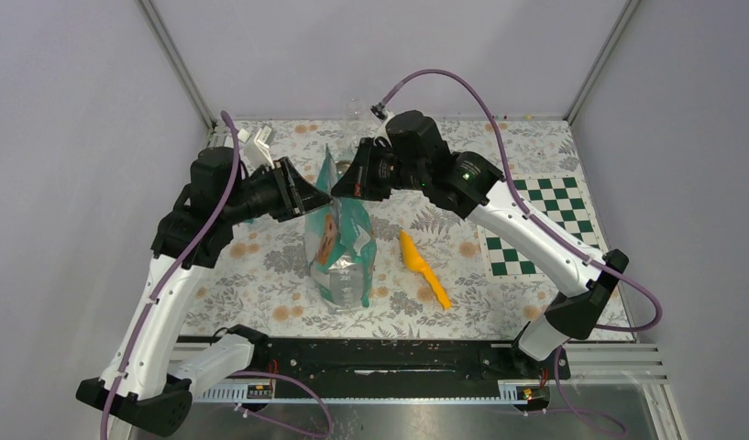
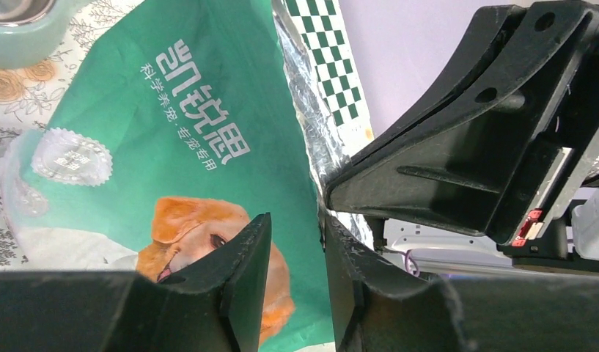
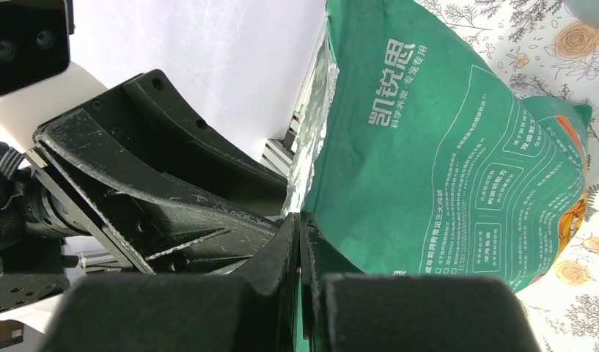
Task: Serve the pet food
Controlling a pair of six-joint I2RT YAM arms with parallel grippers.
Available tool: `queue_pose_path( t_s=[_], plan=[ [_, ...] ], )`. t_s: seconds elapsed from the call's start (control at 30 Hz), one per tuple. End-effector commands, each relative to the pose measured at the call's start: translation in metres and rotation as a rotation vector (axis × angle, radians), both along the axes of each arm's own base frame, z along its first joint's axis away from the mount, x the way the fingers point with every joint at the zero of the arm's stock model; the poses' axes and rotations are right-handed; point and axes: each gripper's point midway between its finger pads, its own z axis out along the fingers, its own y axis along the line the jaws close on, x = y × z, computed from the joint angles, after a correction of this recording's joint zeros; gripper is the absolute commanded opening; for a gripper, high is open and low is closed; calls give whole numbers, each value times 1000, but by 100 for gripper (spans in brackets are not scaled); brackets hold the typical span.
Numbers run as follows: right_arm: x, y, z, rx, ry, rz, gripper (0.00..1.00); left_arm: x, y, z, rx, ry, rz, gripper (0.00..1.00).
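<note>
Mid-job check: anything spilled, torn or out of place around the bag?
Nothing stands out. The bag stands upright, mouth open, the right gripper pinching its rim and the left gripper straddling it. No kibble shows on the mat. The orange scoop lies flat beside the bag.

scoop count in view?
1. The orange scoop lies on the floral mat, just right of the bag. Any scoop behind the bag would be hidden.

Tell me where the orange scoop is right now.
In the top view, the orange scoop lies flat on the floral mat, right of centre, between the teal bag and the checkerboard, touching neither.
</note>
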Motion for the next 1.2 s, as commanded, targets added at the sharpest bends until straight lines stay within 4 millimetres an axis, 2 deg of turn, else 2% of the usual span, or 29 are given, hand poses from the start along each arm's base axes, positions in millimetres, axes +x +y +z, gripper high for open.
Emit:
queue_pose_path(
  t_s=[0.0, 0.1, 0.2, 0.3, 0.43, 0.53, 0.73, 1.0, 1.17],
  plan=[
    [-13, 9, 35, 63, -82, 62, 0, 0, -9, 2, -57, 24, -33, 32],
    [-15, 12, 37, 66, -89, 74, 0, -1, -10, 1, -57, 29, -36, 23],
    [-16, 11, 37, 57, -96, 77, 0, -2, -10, 2, -56, 22, -39, 0],
    [-14, 3, 31, 10, -107, 55, 0, -1, -5, 6, -47, -8, -13, 0],
    [-3, -20, 17, -141, -132, -15, 0, 6, 12, 10, 8, -58, 86, 0],
    [0, -31, 18, -205, -170, -31, 0, 7, 21, 9, 60, -75, 118, 0],
    [3, -40, 28, -294, -222, 0, 0, 10, 25, 7, 95, -72, 131, 0],
    [-7, -25, 28, -287, -222, 96, 1, 8, 17, 20, 64, -84, 89, 0],
    [-6, -20, 13, -340, -219, 112, 19, 11, 10, 20, 51, -81, 50, 0]
  ],
)
